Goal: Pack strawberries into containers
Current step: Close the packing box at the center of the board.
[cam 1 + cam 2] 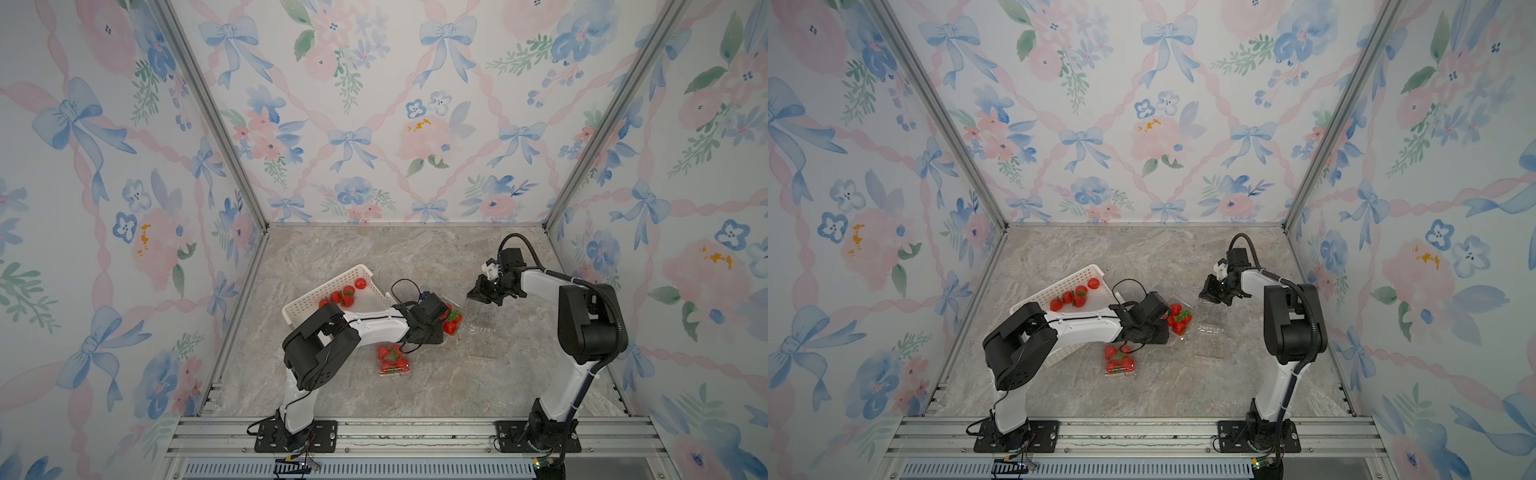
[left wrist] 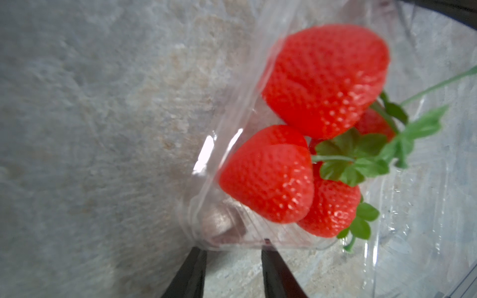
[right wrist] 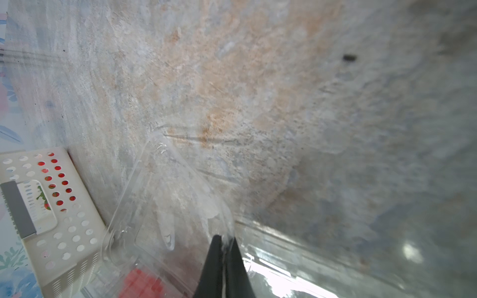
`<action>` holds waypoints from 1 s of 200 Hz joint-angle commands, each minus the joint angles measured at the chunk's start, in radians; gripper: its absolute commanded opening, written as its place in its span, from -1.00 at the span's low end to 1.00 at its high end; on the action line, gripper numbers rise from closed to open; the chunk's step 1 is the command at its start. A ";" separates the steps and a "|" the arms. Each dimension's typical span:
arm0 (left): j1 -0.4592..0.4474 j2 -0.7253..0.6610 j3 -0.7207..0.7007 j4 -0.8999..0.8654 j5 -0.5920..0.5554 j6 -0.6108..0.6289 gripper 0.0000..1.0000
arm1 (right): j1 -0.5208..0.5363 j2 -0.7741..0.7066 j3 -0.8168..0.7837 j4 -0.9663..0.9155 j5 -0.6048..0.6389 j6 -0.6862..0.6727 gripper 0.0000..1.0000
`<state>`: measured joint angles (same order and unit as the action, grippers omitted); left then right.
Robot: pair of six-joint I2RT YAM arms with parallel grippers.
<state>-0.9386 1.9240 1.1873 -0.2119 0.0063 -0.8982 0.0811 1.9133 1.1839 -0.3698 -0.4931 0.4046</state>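
Right pincer (image 3: 225, 238) on container (image 3: 165, 196) (wrist only)

Both your arms reach inward.
Your left gripper (image 2: 233, 249) sits low, jaws parted; your right gripper (image 3: 225, 240) is low too, opposite it, jaws pressed together.

Grey marbled table (image 1: 374, 257) carrying a basket and three clear boxes.
A white holed basket (image 1: 324, 289) sits far left. A full box (image 1: 459, 331) lies mid-table, a second full box (image 1: 409, 370) nearer, and an empty box (image 1: 482, 330) just to the right.
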 commanded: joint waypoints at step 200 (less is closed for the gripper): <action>0.026 -0.075 -0.064 0.001 0.008 -0.004 -0.16 | 0.025 -0.070 -0.051 0.051 0.020 0.045 -0.83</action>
<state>-0.9199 1.8427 1.1465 -0.2100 0.0200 -0.8989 0.1112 1.9022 1.1652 -0.3309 -0.4774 0.4534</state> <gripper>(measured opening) 0.423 0.085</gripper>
